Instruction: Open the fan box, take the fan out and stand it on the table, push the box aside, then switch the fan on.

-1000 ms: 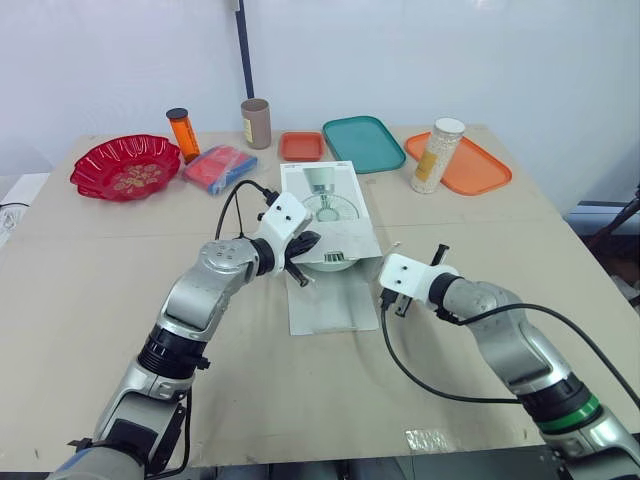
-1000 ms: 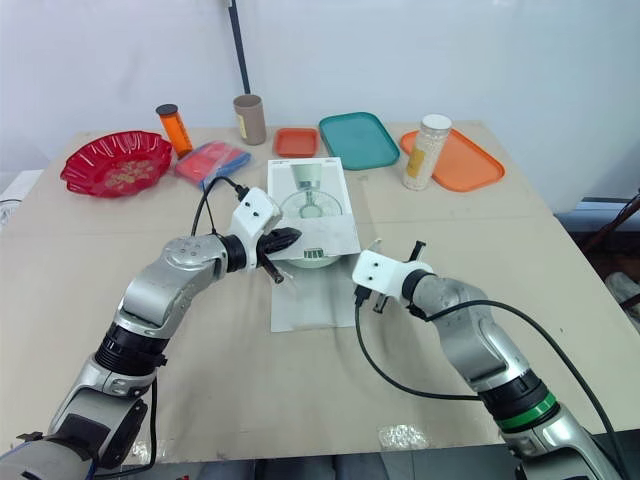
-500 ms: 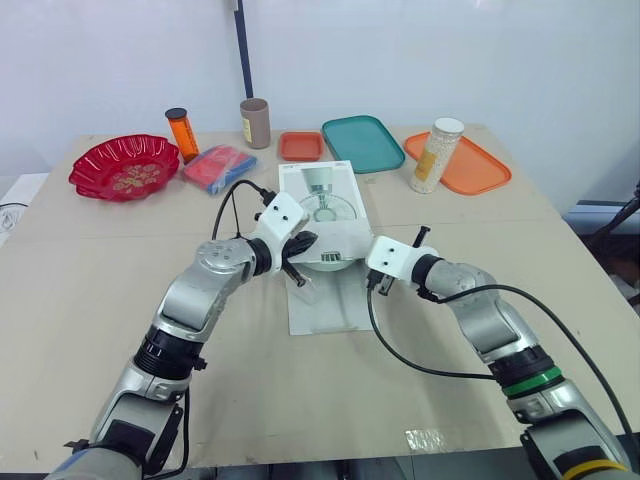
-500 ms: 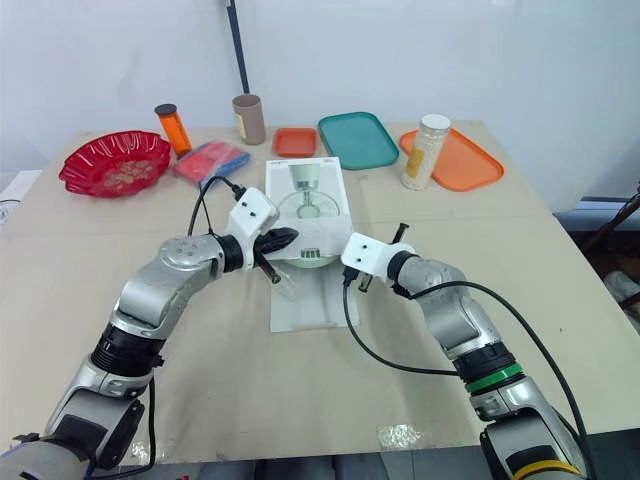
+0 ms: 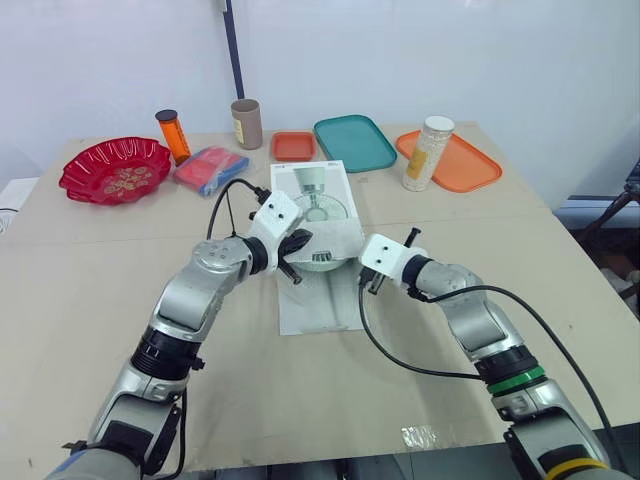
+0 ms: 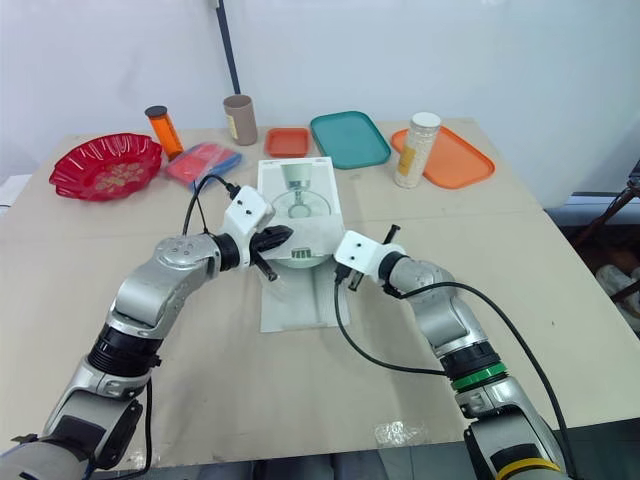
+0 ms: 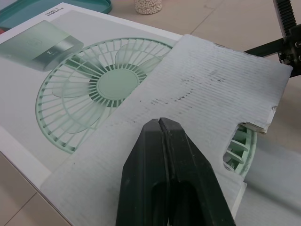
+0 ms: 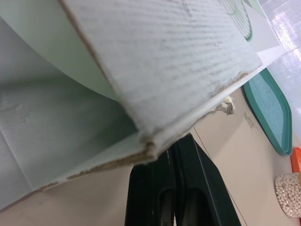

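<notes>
The fan box (image 5: pixel 313 188) is judged to be partly opened. It lies flat at the middle of the bench (image 5: pixel 450 380), and its near end flap (image 5: pixel 338 238) is lifted and tilted back over the printed lid. A lower panel (image 5: pixel 320 305) is spread flat on the bench toward 6 o'clock. The green grille of the fan (image 7: pixel 241 143) is seen under the raised flap, so the fan is taken to be inside the box. Lifting it out, standing it up, pushing the box aside and switching it on are left to be done.

The left gripper (image 5: pixel 299 245) is closed with nothing between its fingers, its tips set against the flap's grey inner face. The flap lies at its 3 o'clock. The right gripper (image 5: pixel 367 267) is likewise closed and empty, placed just under the flap's free corner. The flap lies at about its 10 o'clock.
</notes>
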`<move>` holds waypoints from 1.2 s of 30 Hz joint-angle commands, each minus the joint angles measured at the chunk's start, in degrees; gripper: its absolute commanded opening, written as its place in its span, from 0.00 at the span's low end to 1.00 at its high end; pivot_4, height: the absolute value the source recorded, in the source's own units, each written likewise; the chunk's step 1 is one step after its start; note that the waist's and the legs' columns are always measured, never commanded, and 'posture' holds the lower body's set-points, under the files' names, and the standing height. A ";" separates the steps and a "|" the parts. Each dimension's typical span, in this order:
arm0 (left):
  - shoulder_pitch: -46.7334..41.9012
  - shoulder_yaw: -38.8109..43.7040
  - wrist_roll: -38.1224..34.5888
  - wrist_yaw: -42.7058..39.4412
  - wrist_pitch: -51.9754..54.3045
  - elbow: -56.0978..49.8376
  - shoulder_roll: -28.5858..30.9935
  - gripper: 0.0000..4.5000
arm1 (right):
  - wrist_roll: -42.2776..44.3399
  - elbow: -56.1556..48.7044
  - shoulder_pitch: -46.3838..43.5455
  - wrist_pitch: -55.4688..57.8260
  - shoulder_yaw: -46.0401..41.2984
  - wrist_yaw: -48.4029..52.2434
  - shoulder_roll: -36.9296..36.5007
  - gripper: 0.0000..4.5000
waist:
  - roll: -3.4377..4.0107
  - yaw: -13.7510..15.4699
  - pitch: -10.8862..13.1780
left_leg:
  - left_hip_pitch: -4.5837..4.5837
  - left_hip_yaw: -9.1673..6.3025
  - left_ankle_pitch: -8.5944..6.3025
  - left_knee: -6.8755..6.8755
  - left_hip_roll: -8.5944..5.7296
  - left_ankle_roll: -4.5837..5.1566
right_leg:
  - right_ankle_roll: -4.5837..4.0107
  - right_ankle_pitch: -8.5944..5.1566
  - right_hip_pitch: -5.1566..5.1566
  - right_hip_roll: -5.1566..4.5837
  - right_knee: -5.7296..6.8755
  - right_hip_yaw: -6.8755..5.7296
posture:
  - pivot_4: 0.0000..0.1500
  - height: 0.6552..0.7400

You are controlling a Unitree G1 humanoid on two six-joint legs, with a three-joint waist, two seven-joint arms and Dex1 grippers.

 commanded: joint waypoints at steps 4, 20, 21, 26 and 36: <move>0.44 -0.68 0.00 -0.13 0.32 -0.47 -0.26 0.00 | 0.96 -1.52 -1.19 -2.42 -0.82 -0.14 0.89 0.01 | 0.00 -0.13 0.00 | 0.00 0.00 0.00 0.00 0.00 0.00 | 0.00 0.00 0.00 0.00 0.01 0.00 | 1.00 0.83; 0.91 -0.10 0.13 0.44 0.66 -1.19 -0.29 0.00 | 8.62 -20.24 -1.70 12.20 -9.99 4.71 -2.18 0.01 | 0.01 -0.15 0.00 | -0.01 -0.02 -0.01 -0.01 0.00 0.01 | 0.00 0.00 0.01 0.00 0.00 -0.01 | 1.00 0.83; 0.86 -0.13 0.14 0.48 0.63 -1.17 -0.37 0.00 | 9.70 -21.21 -2.06 14.00 -10.22 4.71 -1.34 0.01 | 0.01 -0.18 0.00 | 0.00 -0.02 -0.01 -0.01 0.00 0.01 | 0.00 0.00 0.01 0.00 0.01 -0.01 | 1.00 0.83; 0.55 -0.13 0.21 0.62 0.39 -0.90 -0.65 0.00 | 17.46 -25.04 -3.92 25.40 -10.69 5.66 4.64 0.01 | 0.01 -0.16 0.00 | 0.00 -0.04 -0.01 -0.01 0.00 0.01 | 0.00 0.00 0.01 -0.01 0.02 -0.01 | 1.00 0.83; 0.49 1.91 -0.34 2.21 2.39 -3.87 -0.65 0.00 | 18.81 -19.37 -3.31 32.73 -7.20 4.39 5.88 0.01 | 0.02 0.19 0.00 | -0.03 -0.05 -0.02 -0.01 -0.03 0.03 | 0.00 0.00 -0.01 -0.04 0.01 -0.02 | 1.00 0.83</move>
